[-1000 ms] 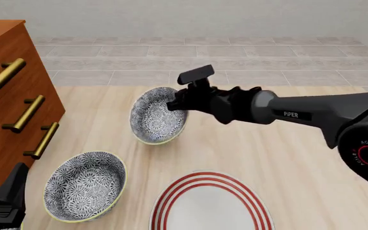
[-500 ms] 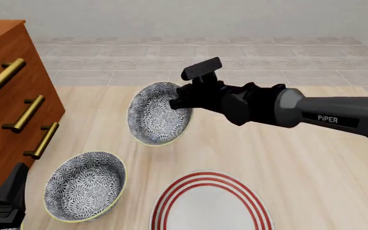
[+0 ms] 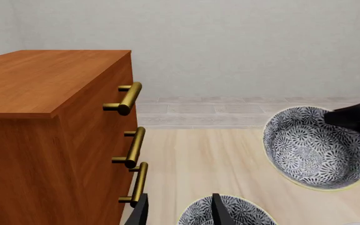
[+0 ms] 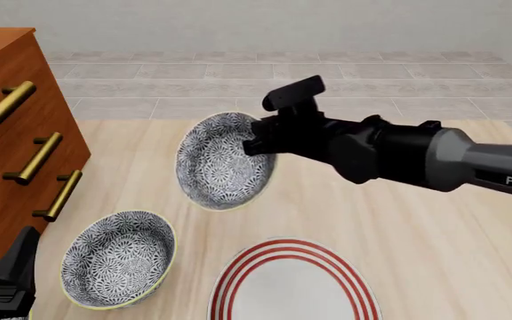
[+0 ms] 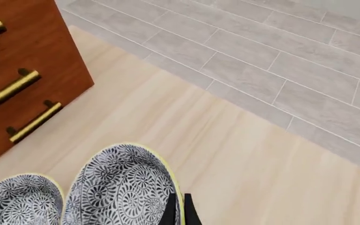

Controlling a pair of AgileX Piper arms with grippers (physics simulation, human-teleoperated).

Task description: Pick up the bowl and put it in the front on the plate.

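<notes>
While the right claw (image 4: 258, 141) pinches the cream-yellow rim of the bowl (image 4: 221, 161) — one finger inside the rim, one outside, as the right wrist view shows — the bowl hangs tipped on its side above the counter (image 4: 399, 227), its patterned inside turned toward the front camera. In the front view it sits beyond the plate (image 4: 293, 283) and a little to its left, clear of the plate's red rings. The second bowl (image 4: 118, 259), of the same blue-and-white floral pattern, rests upright on the counter left of the plate and nearer the camera than the held one, with bare wood showing between its rim and the plate's. At the left stands a wooden dresser (image 4: 11, 140) with three brass handles (image 4: 34, 157) on its front, the second bowl just beside its lower corner. The left claw (image 3: 178, 211) is low at the left edge of the front view, close to the dresser; its wrist camera shows two dark fingers (image 3: 220, 212) standing apart with nothing between them — released — and the second bowl's rim just past their tips. Beyond the counter lies a grey tiled floor (image 4: 327, 87) and a pale wall.
</notes>
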